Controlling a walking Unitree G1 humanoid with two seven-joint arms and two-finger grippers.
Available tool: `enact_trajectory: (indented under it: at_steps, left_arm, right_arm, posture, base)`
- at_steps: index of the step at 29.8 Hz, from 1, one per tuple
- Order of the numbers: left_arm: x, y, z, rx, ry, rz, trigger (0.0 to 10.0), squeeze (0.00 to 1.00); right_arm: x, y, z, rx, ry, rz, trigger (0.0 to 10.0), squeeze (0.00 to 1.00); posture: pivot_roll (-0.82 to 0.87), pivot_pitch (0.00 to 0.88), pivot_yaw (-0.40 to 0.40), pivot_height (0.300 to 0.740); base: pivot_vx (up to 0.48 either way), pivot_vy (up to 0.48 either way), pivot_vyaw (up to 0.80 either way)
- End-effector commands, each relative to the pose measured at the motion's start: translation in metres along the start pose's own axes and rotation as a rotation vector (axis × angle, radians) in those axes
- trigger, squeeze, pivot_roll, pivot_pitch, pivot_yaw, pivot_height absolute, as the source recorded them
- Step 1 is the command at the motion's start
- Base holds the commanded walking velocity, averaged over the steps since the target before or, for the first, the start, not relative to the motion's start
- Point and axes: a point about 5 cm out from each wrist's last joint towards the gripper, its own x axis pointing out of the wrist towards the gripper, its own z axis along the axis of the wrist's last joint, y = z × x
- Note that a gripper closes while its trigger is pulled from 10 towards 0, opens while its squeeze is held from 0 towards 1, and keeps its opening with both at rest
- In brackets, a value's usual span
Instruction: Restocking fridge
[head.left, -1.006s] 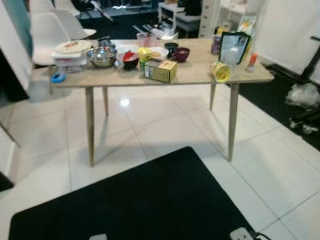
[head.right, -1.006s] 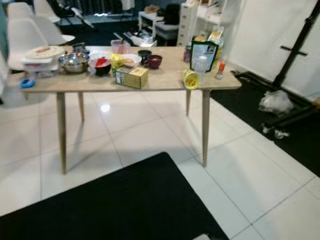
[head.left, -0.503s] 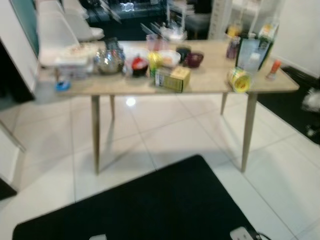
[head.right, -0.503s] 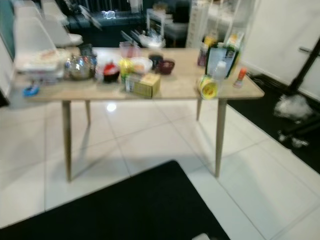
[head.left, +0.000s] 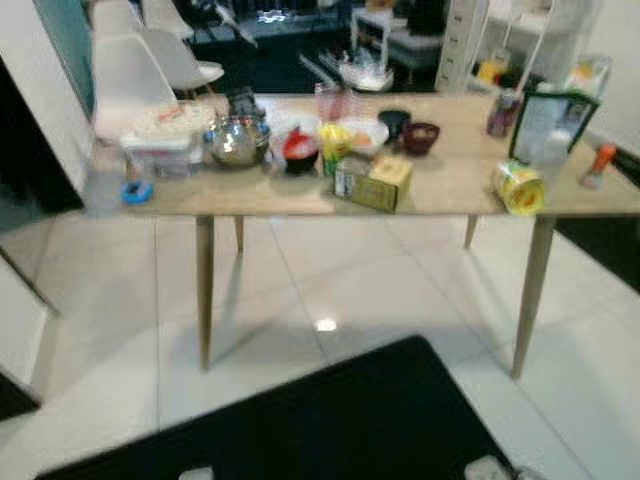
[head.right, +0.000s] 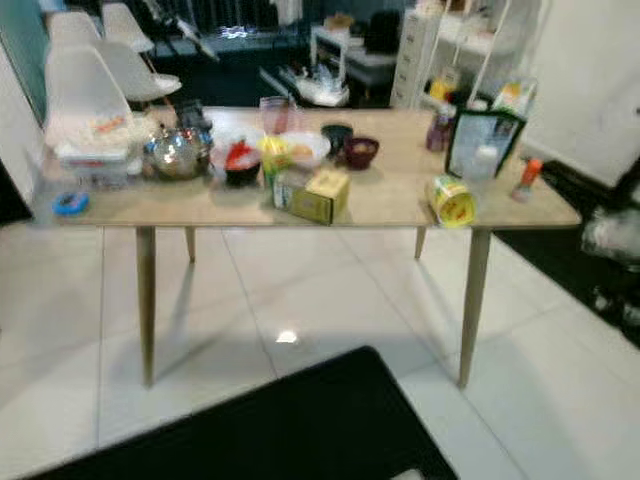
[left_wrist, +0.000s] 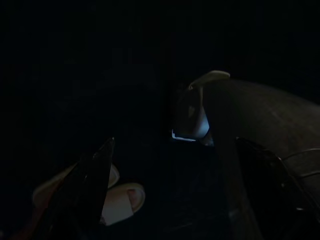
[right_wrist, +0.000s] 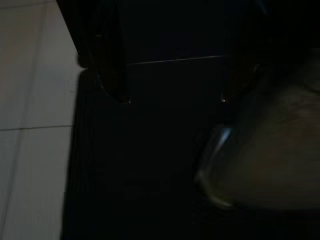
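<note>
A long wooden table stands ahead on the white tiles, carrying food items. On it are a yellow box, a yellow can on its side, a steel bowl, a red-and-black bowl, a maroon bowl, a lidded white container, a dark green bag and an orange-capped bottle. Both arms hang low, far from the table. My left gripper is open in deep shade. Over the black mat my right gripper is open and holds nothing.
A black mat lies on the floor just in front of me. White chairs stand behind the table's left end. A blue tape roll sits at the table's left edge. Shelving and clutter stand beyond.
The whole picture has shifted right and the table looks nearer, so the camera has moved. The things on the table keep their places.
</note>
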Motion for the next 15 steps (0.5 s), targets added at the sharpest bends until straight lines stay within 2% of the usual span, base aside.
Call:
enact_trajectory:
  at_steps: [1, 15]
  left_arm:
    - [0.0000, -0.0008, -0.0019, 0.008, 0.012, -0.003, 10.0, 0.00]
    - [0.0001, -0.0011, -0.0021, 0.006, 0.013, -0.004, 10.0, 0.00]
  right_arm:
    - [-0.0009, -0.0050, -0.0021, 0.014, 0.007, -0.013, 10.0, 0.00]
    - [-0.0012, -0.0064, -0.0022, 0.016, 0.008, -0.016, 10.0, 0.00]
  posture:
    - [-0.03, 0.000, -0.001, 0.740]
    - [-0.03, 0.000, -0.004, 0.740]
  base:
    - [0.289, 0.000, 0.00]
    - [0.292, 0.000, 0.00]
